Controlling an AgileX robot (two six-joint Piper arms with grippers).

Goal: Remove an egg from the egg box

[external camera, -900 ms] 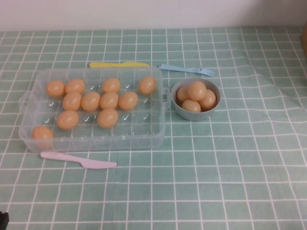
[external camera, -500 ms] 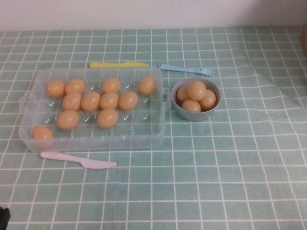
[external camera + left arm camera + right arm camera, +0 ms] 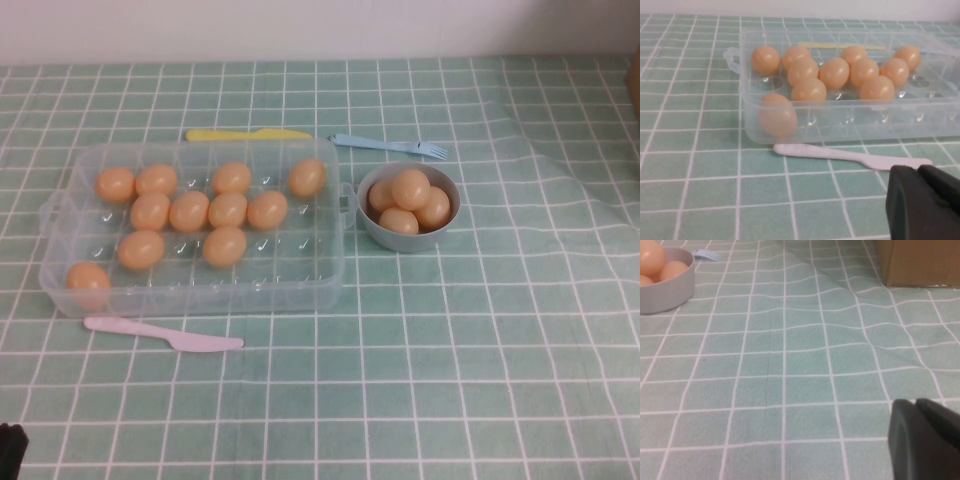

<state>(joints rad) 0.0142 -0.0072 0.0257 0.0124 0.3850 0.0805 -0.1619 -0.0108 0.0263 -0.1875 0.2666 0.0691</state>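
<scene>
The clear plastic egg box [image 3: 300,292] lies on the left of the checked green cloth and holds several orange-tan eggs; one egg [image 3: 88,280] sits alone in its near left corner. The left wrist view shows the box [image 3: 900,122] and that egg [image 3: 777,116] through the wall. My left gripper [image 3: 918,171] is shut and empty, low above the cloth, in front of the box; only a dark tip of it [image 3: 9,445] shows at the bottom left of the high view. My right gripper [image 3: 915,405] is shut and empty above bare cloth, outside the high view.
A grey-blue bowl [image 3: 408,240] with several eggs stands right of the box, also in the right wrist view [image 3: 670,290]. A pink knife [image 3: 165,335] lies before the box, a yellow knife [image 3: 248,134] and blue fork [image 3: 390,146] behind. A cardboard box [image 3: 920,262] stands far right.
The dark tip of my left gripper has come slightly further into the bottom left corner of the high view. Nothing else has moved.
</scene>
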